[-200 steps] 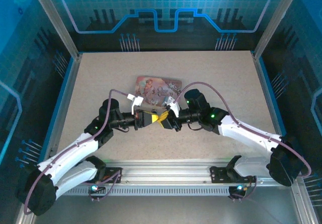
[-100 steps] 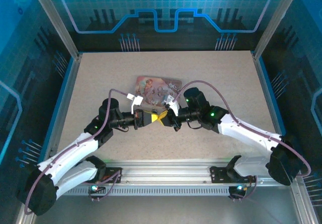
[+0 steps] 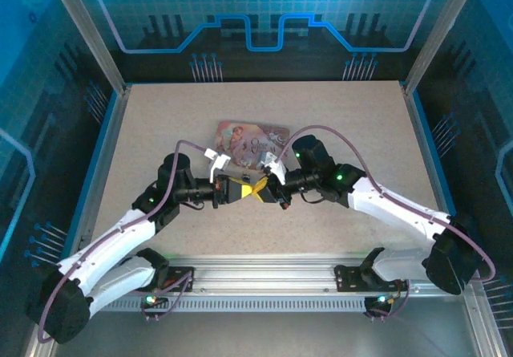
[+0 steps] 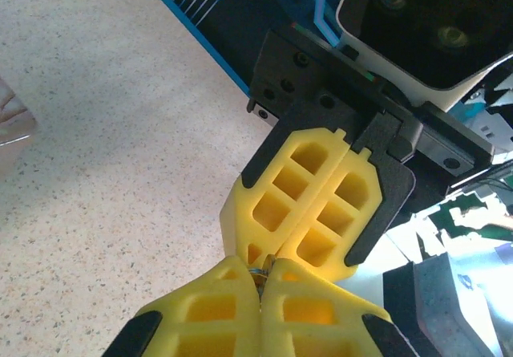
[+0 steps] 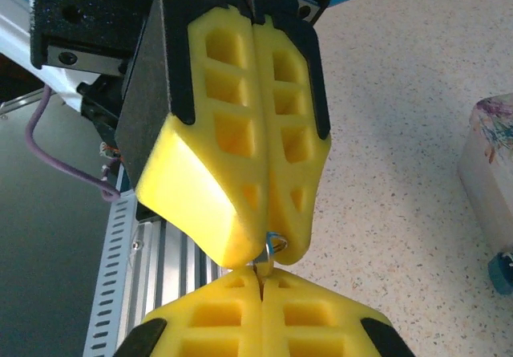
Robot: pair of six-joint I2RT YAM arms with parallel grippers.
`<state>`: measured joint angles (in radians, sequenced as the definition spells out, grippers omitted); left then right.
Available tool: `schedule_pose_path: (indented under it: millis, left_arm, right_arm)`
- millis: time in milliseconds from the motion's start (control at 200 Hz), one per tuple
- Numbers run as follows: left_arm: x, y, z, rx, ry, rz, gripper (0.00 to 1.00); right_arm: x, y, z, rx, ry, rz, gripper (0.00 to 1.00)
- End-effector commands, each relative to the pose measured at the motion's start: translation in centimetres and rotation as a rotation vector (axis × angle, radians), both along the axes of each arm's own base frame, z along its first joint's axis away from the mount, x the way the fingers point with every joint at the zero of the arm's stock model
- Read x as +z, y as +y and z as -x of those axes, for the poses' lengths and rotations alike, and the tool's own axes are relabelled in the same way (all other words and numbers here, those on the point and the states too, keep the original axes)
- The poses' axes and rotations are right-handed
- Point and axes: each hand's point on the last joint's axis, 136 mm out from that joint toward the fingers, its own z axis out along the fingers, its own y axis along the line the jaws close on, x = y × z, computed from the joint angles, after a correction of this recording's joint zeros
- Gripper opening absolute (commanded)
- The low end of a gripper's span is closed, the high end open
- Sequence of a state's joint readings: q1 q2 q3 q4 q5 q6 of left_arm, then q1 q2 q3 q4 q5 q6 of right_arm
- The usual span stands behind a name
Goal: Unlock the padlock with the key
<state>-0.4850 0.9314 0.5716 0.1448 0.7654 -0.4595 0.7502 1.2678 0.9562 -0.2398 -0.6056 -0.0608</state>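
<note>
Yellow jaws of left gripper [image 5: 268, 249] and right gripper [image 5: 260, 283] are pressed together, tip to tip. A tiny metal loop [image 5: 274, 244] sits between the tips, probably light, stiff and slippery, and best pinched on its flat sides.

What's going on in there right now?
Both arms are working tip to tip over the table, just in front of the pink tin. The left hand and the right hand are each shut, with their fingertips meeting. A tiny silvery metal loop shows where they meet, but it is too small to tell which piece it is, or whether anything is unlocked.
</note>
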Motion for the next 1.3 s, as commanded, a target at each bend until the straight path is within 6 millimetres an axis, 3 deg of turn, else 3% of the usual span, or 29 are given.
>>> schedule_pose_path:
  millis: [0, 345, 520, 595, 680, 780, 1005, 1296]
  left_arm:
    - [0.1, -0.2, 0.8, -0.064, -0.024, -0.027, 0.00]
    - [0.0, -0.2, 1.1, -0.105, -0.083, -0.066, 0.00]
    - [0.6, -0.2, 1.0, -0.089, -0.118, -0.029, 0.45]
    - [0.7, 0.0, 0.8, -0.066, -0.136, -0.026, 0.57]
    - [0.7, 0.3, 0.8, -0.040, -0.164, -0.028, 0.62]
    - [0.9, 0.6, 1.0, -0.030, -0.207, -0.013, 0.61]
    - [0.3, 0.9, 1.2, 0.001, -0.266, 0.042, 0.47]
    - [-0.6, 0.3, 0.5, -0.004, -0.250, 0.072, 0.47]
  right_arm:
    - [1.2, 0.1, 1.1, 0.095, 0.002, -0.008, 0.00]
    - [1.3, 0.2, 1.5, 0.141, 0.025, -0.017, 0.00]
    - [1.7, 0.3, 0.9, 0.110, 0.024, -0.069, 0.00]
    - [1.8, 0.2, 0.5, 0.089, 0.028, -0.083, 0.00]
    - [1.8, 0.1, 0.1, 0.068, 0.029, -0.089, 0.00]
    - [1.5, -0.1, -0.4, 0.037, 0.030, -0.074, 0.00]
    - [2.1, -0.5, -1.3, -0.027, 0.013, -0.110, 0.00]
    - [2.5, -0.4, -1.1, -0.019, 0.027, -0.140, 0.00]
